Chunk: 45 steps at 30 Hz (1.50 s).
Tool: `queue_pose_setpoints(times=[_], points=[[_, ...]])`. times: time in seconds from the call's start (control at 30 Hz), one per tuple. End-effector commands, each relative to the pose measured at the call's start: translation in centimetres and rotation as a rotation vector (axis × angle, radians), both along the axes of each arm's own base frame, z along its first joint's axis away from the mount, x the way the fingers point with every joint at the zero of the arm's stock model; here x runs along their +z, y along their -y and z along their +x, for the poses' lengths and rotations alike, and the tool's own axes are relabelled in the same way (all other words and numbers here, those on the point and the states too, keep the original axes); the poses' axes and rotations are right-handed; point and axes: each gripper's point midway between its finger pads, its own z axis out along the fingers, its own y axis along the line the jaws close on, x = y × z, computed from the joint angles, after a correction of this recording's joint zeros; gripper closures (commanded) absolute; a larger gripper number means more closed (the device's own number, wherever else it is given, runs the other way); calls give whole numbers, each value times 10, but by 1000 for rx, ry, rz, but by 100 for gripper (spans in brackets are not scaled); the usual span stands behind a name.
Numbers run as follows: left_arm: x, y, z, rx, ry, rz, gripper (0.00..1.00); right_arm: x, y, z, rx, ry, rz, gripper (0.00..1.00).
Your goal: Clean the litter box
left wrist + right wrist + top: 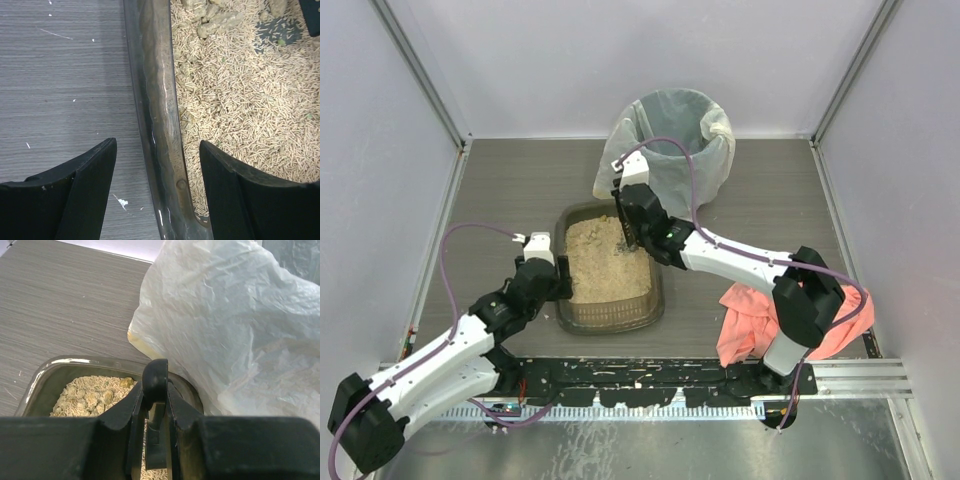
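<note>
- Left hand (157, 144): at the litter box's left wall. Jaws wide, straddling the rim without touching it, one finger over the desk (520, 190), the other over the pellets (240, 110). Holds nothing.
- Litter box (610, 318): mid-desk, between the two hands, tan pellets inside, clumps at its far end.
- Right hand (156, 392): over the box's far right part. Jaws narrow, clamped on the black handle of a scoop (155, 377).
- White-bagged bin (670, 130): just behind the box.
- Pink cloth (750, 320): right of the box.

Even, bright overhead light; soft shadows. Glare on litter box (159, 115) rim. Near jaws blurred in wrist views.
</note>
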Motion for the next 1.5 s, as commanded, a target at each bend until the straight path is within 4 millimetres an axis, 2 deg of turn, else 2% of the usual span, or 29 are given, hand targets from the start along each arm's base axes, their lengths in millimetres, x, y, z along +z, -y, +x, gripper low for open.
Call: queue_pose_setpoints(times=[0.0, 0.17, 0.3, 0.4, 0.67, 0.8, 1.13, 1.47], points=[[22, 6, 6, -14, 113, -84, 30, 38, -4, 11, -57, 99, -32, 99], [24, 1, 4, 2, 141, -100, 27, 27, -5, 12, -109, 119, -167, 99], [23, 4, 6, -3, 126, -91, 27, 24, -3, 12, -133, 139, -233, 99], [19, 8, 8, -17, 96, -70, 27, 14, -6, 13, -125, 135, -261, 99], [18, 12, 7, -42, 91, -74, 27, -8, -18, 12, -88, 97, -216, 99], [19, 13, 7, -47, 94, -77, 27, -13, -23, 11, -69, 80, -196, 99], [17, 14, 8, -50, 86, -72, 28, -16, -34, 1, -1, 40, -101, 99], [15, 16, 9, -54, 76, -67, 28, -12, -41, -12, 59, 10, 2, 99]])
